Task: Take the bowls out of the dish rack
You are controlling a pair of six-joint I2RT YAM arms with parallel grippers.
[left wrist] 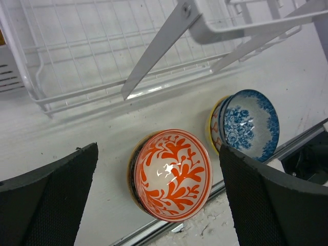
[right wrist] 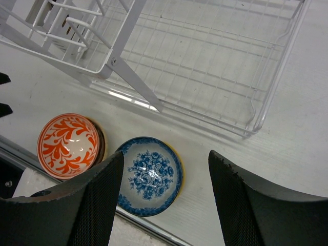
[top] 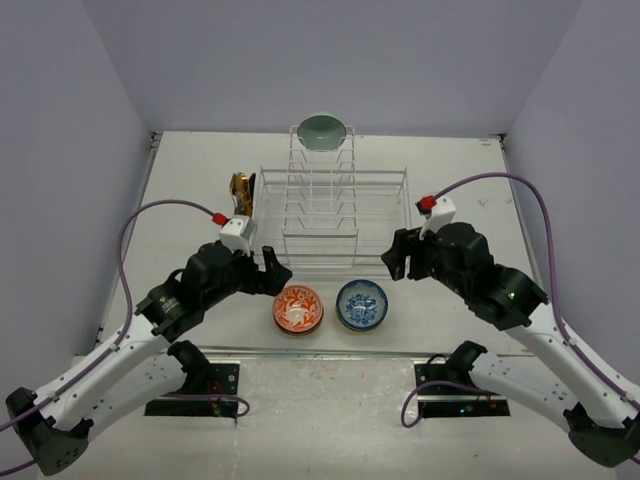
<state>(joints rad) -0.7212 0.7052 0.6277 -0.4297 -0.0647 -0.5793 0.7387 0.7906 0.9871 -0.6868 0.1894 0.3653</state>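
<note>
The white wire dish rack (top: 330, 205) stands at the table's middle; one pale green bowl (top: 322, 131) sits upright in its far slot. An orange-patterned bowl (top: 298, 308) tops a stack on the table in front of the rack, also in the left wrist view (left wrist: 174, 174). A blue-and-white bowl (top: 361, 304) tops a second stack beside it, also in the right wrist view (right wrist: 148, 175). My left gripper (top: 278, 275) is open and empty, just left of the orange bowl. My right gripper (top: 395, 255) is open and empty, just right of the blue bowl.
A small holder with gold utensils (top: 241, 192) hangs at the rack's left side. The table's near edge with a metal rail (right wrist: 154, 228) runs just below the bowl stacks. Walls enclose the table on three sides.
</note>
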